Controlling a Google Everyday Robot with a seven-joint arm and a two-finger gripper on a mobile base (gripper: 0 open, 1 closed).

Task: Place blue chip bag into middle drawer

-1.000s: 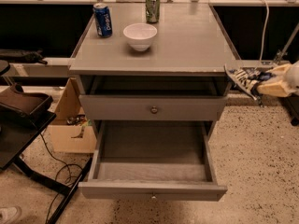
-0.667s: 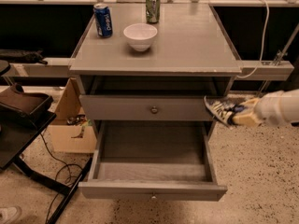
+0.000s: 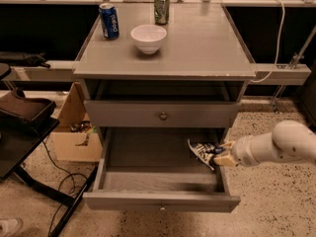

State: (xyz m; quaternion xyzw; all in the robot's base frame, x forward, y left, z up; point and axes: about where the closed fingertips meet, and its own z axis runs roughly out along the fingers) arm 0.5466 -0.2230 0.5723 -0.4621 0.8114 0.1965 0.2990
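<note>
The blue chip bag (image 3: pixel 201 151), crumpled dark blue with white print, is held by my gripper (image 3: pixel 217 155) just above the right side of the open middle drawer (image 3: pixel 148 159). The gripper is shut on the bag and reaches in from the right on a white arm (image 3: pixel 274 144). The drawer is pulled out, showing its flat grey floor and low sides, with its knob (image 3: pixel 161 208) on the front. Whether the bag touches the floor cannot be told.
The closed top drawer front (image 3: pixel 160 115) with a knob sits above. On the cabinet top stand a white bowl (image 3: pixel 148 37), a blue soda can (image 3: pixel 109 20) and a green can (image 3: pixel 161 7). A cardboard box (image 3: pixel 74 132) and cables lie on the floor to the left.
My gripper has carried the chip bag from beside the cabinet's right edge down and left, to over the right side of the open middle drawer.
</note>
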